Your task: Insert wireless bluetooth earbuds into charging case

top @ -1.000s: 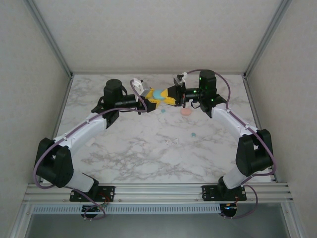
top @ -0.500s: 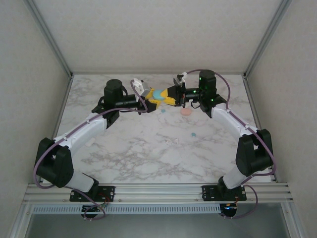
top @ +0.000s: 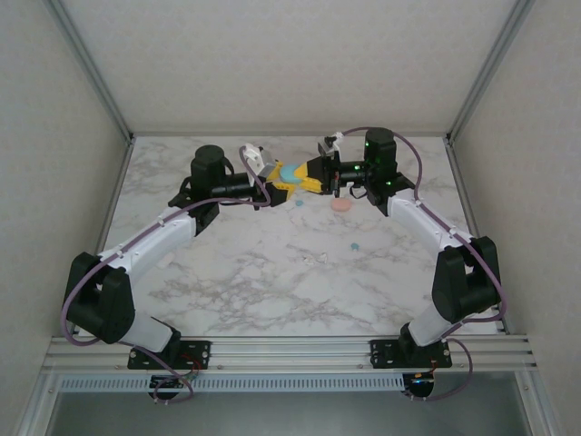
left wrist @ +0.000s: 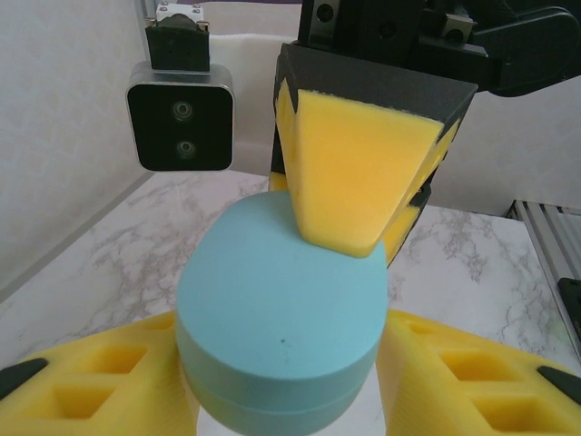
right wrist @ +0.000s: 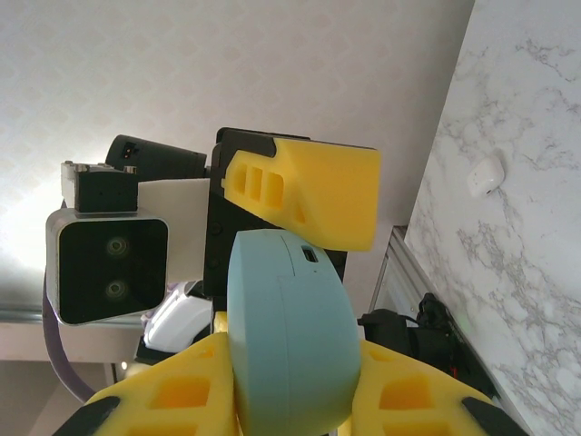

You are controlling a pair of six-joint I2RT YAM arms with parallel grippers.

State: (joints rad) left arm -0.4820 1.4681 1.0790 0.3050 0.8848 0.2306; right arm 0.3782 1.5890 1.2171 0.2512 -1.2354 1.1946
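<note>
Clamping the teal charging case (left wrist: 277, 318) between them at upper centre of the overhead frame, the left gripper (left wrist: 281, 395) squeezes its flanks while the right gripper (right wrist: 290, 391) pinches it across lid and base. The lid looks shut, so I judge the step to be opening it. Next, one gripper must steady the base while the other lifts the lid. Counted: three cases, this one and a pink and a white case on the marble table (top: 236, 282); two teal earbuds, one near centre and one further right; one white earbud (right wrist: 484, 174).
</note>
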